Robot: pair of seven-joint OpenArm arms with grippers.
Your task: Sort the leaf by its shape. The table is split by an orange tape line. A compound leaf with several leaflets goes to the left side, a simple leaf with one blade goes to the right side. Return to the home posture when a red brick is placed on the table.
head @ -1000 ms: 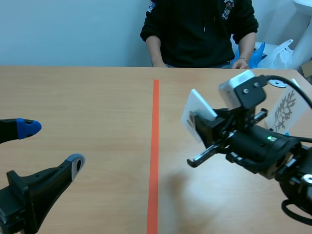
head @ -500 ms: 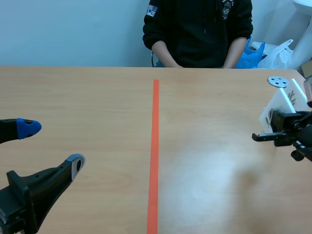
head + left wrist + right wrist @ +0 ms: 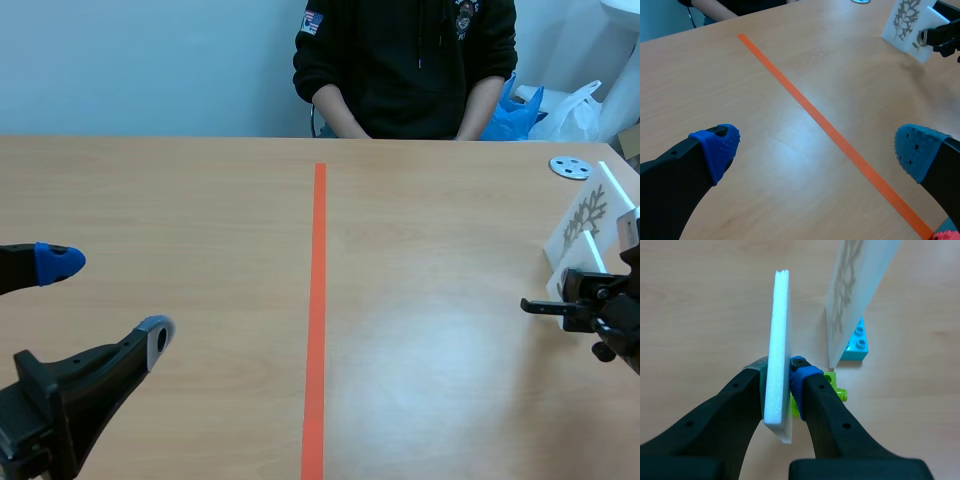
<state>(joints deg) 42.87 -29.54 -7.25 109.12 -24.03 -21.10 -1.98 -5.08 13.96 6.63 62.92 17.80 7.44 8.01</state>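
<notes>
Right wrist view: right gripper [image 3: 777,374] pinches a flat foam leaf card [image 3: 780,315]; left gripper [image 3: 816,149] spread over wood-grain table [image 3: 715,75].

Scene view faces across the table [image 3: 200,200]. Both wrist views angle down, seemingly sharing the standing card [image 3: 850,290].

No writing is legible; the badges [image 3: 313,20] on the person's black top [image 3: 405,70] are too small.
</notes>
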